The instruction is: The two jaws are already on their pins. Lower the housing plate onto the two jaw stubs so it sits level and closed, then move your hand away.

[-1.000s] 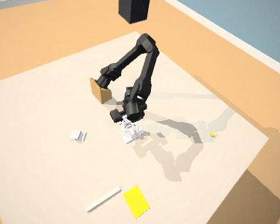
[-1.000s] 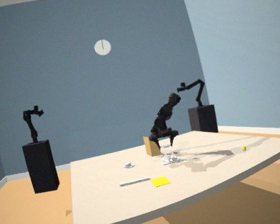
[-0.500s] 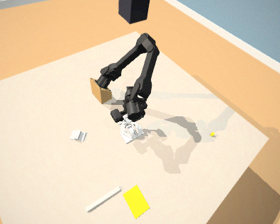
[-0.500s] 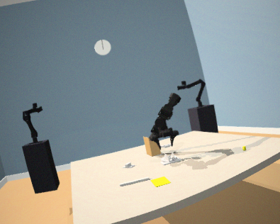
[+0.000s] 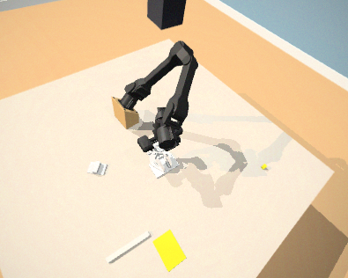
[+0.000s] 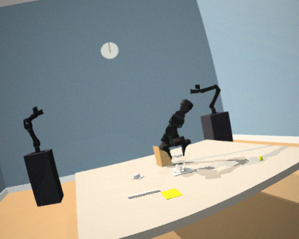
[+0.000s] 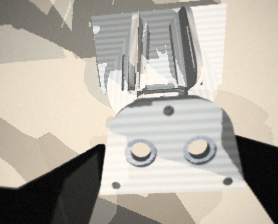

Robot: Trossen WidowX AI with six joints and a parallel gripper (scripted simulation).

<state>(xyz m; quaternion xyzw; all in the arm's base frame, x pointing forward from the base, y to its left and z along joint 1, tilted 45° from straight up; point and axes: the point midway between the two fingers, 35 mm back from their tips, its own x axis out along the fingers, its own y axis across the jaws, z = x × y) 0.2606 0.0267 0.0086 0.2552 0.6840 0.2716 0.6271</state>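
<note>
The housing plate (image 7: 170, 125) (image 6: 176, 156) is a pale, ribbed plate with a rounded far edge, two large ringed holes and small dark holes. My gripper (image 7: 165, 146) (image 6: 176, 153) is shut on its two sides. The white base (image 7: 212, 40) (image 5: 159, 173) (image 6: 175, 172) lies on the table, with the two jaws (image 7: 136, 55) (image 7: 187, 55) standing side by side on it. The plate hangs above the table, apart from the base in the exterior view. In the wrist view its rounded edge overlaps the base's near part and hides it. The jaw stubs cannot be made out.
A tan block (image 5: 125, 113) (image 6: 162, 156) stands beside the arm. A small white part (image 5: 94, 168) (image 6: 137, 176) lies to the left of the base. A white bar (image 5: 129, 247) (image 6: 144, 193) and a yellow sheet (image 5: 169, 250) (image 6: 172, 193) lie nearer the front. A small yellow object (image 5: 264, 166) (image 6: 260, 158) is at the right.
</note>
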